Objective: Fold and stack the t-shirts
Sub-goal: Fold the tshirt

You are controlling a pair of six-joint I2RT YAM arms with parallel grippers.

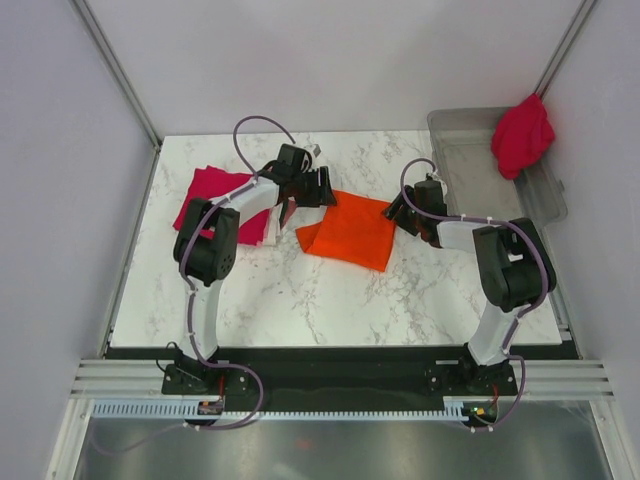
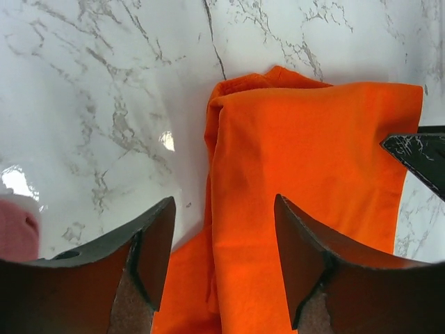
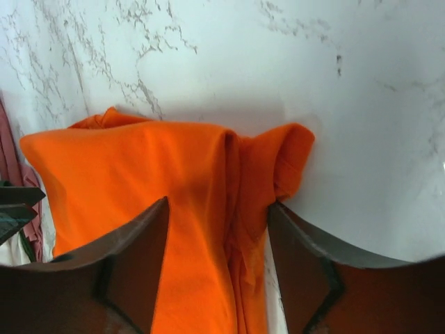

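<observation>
The orange t-shirt (image 1: 348, 232) lay folded in the middle of the white marble worktop (image 1: 300, 295). It sat between the two arms.

The left pincer (image 1: 306, 203) was down at the left edge of the orange t-shirt. In the left wrist view, its two fingers (image 2: 149, 243) stood wide apart. The folded edge of the orange t-shirt (image 2: 313, 174) lay in the gap between them. The pincer was open and was not squeezing the cloth.

The right pincer (image 1: 398, 212) was down at the right edge of the same shirt. In the right wrist view, its fingers (image 3: 142, 257) were also apart, so it was open too. A bunched edge of the orange t-shirt (image 3: 139, 181) lay between them.

Some crimson t-shirts (image 1: 208, 195) lay flat near the far left of the worktop, partly under the left arm. A bit of pale pink cloth (image 2: 17, 228) showed beside the left pincer.

A clear grey plastic bin (image 1: 465, 150) stood at the far right corner. One more crimson t-shirt (image 1: 522, 135) hung in a bunch over its far rim.
</observation>
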